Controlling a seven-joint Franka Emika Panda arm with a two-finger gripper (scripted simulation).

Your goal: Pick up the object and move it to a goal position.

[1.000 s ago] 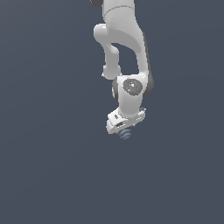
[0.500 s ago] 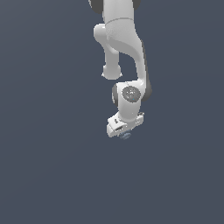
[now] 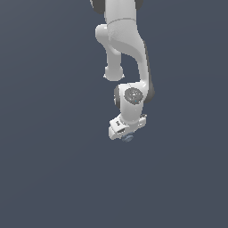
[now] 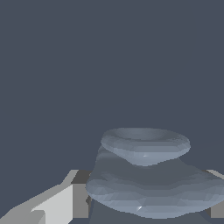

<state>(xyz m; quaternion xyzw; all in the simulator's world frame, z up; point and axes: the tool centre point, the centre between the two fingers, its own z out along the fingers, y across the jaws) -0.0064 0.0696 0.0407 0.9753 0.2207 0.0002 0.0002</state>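
Since the frame a second ago the arm point(image 3: 127, 53) has kept its white gripper head in nearly the same place, and the object point(image 3: 128, 138) has stayed with it, tucked close under the head so that little of it shows. In the exterior view the gripper point(image 3: 128, 135) points down from the wrist, with the small blue-grey object peeking out just below the head's lower edge. The fingers themselves are too small to make out there.

In the wrist view the object point(image 4: 151, 175) fills the space between the fingers: a pale grey finger point(image 4: 61, 202) stands close against one side of it and the edge of the other finger shows at the opposite side. The jaws stand wide apart, just as far as the object is wide, and appear to grip it.

The object looks squat and layered, a smaller rounded cap above a wider rounded base, with its broad extent running across from one finger to the other. Around it only the plain dark grey background point(image 3: 49, 169) shows, and no surface can be seen touching it.
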